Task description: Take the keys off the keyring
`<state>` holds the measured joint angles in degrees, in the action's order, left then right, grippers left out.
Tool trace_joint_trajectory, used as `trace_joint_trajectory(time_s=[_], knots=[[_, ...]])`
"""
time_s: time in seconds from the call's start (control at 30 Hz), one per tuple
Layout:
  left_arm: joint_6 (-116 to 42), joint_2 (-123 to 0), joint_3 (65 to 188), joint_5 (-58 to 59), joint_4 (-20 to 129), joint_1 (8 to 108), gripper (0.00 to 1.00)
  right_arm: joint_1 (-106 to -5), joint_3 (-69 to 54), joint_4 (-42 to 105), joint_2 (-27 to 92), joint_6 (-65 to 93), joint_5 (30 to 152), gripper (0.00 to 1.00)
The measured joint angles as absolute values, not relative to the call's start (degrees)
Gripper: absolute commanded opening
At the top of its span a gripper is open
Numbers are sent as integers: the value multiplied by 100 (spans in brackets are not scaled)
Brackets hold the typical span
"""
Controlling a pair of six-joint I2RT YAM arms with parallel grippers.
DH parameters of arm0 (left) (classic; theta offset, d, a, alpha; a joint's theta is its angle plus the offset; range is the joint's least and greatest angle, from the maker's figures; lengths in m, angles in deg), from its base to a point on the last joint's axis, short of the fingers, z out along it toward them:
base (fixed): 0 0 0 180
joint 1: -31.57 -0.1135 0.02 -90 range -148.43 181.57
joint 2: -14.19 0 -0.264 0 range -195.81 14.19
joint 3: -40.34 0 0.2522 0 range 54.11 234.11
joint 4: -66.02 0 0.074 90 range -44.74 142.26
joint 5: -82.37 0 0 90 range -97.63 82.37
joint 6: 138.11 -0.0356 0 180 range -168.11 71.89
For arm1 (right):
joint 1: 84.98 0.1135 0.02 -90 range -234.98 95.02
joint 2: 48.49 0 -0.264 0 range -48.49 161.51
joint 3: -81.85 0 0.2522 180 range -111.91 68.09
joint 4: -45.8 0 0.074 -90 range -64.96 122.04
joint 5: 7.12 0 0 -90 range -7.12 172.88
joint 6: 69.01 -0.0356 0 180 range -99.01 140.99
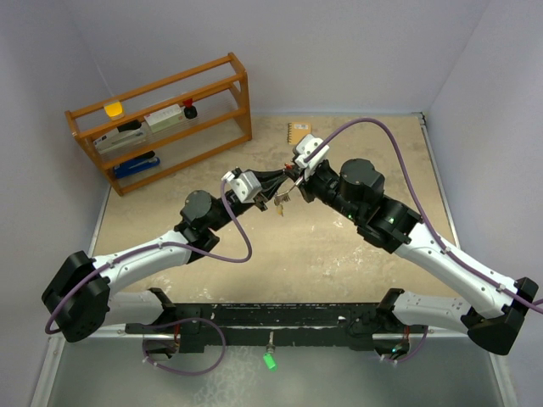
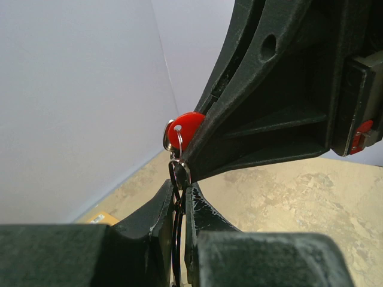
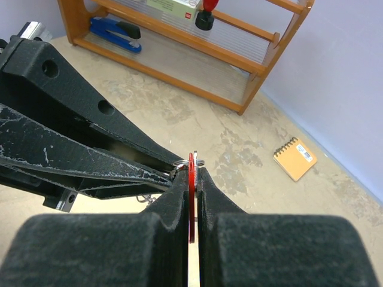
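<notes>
Both grippers meet in mid-air over the middle of the table. My left gripper point(image 2: 179, 192) point(image 1: 273, 181) is shut on the thin wire keyring point(image 2: 177, 230), which runs edge-on between its fingers. My right gripper point(image 3: 192, 174) point(image 1: 294, 178) is shut on the flat head of the red key point(image 3: 192, 197) point(image 2: 184, 128). A small silver loop point(image 3: 183, 162) links that key to the ring. Other keys point(image 1: 282, 202) dangle below the two grippers. In the left wrist view the right gripper's black finger point(image 2: 269, 107) fills the upper right.
A small orange notebook point(image 1: 299, 130) point(image 3: 295, 158) lies on the table behind the grippers. A wooden rack point(image 1: 161, 119) point(image 3: 251, 66) stands at the back left, holding a blue stapler point(image 3: 115, 28) and other small items. Walls enclose the table on three sides.
</notes>
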<state>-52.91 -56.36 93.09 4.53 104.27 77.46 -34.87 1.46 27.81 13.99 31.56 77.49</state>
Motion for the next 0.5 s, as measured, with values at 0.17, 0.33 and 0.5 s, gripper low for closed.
trace_joint_trajectory(time_s=[0.17, 0.33, 0.5], knots=[[-5409, -5616, 9352, 171, 10245, 7816, 0, -3485, 146, 2751, 1401, 3197, 7720, 0], [-5652, -5468, 9409, -226, 9911, 7930, 0, -3472, 146, 2762, 1401, 3215, 7703, 0], [-5862, -5437, 9495, -441, 9703, 7965, 0, -3474, 146, 2755, 1404, 3228, 7690, 0]])
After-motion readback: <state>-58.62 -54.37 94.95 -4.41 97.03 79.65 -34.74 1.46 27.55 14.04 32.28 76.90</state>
